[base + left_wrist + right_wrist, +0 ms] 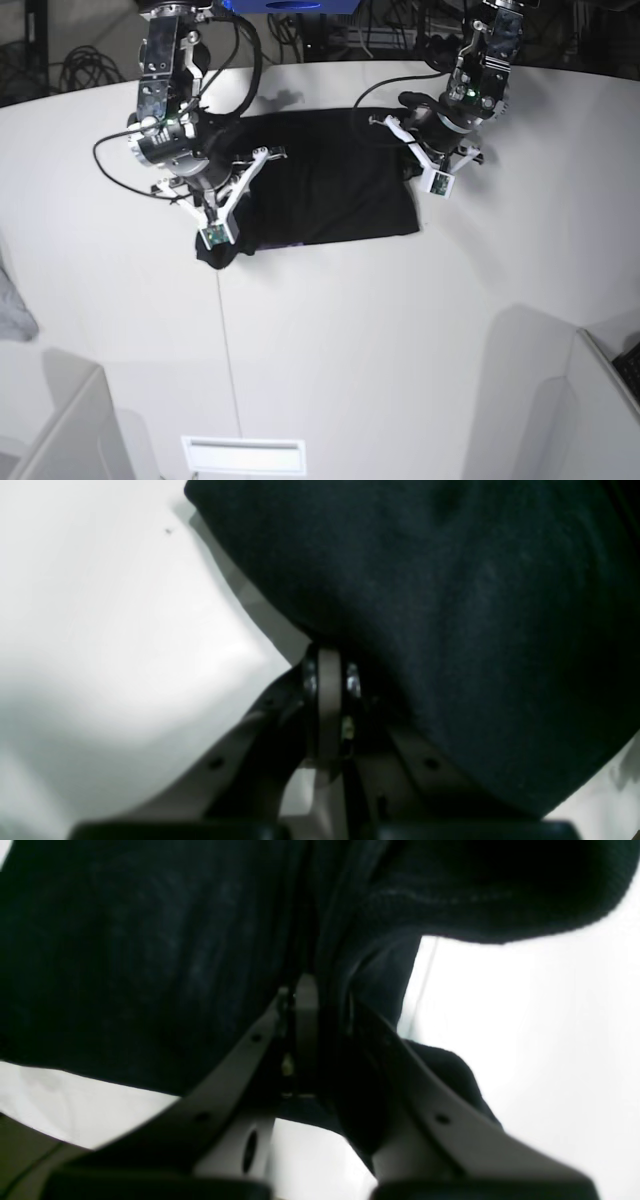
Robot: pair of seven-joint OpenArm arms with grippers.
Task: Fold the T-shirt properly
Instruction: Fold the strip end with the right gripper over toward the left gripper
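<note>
A: Where lies the large plain black fabric T-shirt (pixel 320 185)?
B: Spread flat on the white surface (pixel 400 330).
A: Pincers?
B: Left pincer (pixel 330 660) clenched on its edge; right pincer (pixel 312 990) likewise clamping cloth.

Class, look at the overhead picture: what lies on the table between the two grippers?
In the base view, the black T-shirt spans the stretch between the right gripper and the left gripper, spread on the white table; nothing else lies there.

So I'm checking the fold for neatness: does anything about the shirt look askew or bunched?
Mostly tidy. The T-shirt lies flat as a dark rectangle, but its near corner by the right end effector is bunched into a lump past the straight hem. Both end effectors pinch fabric.
</note>
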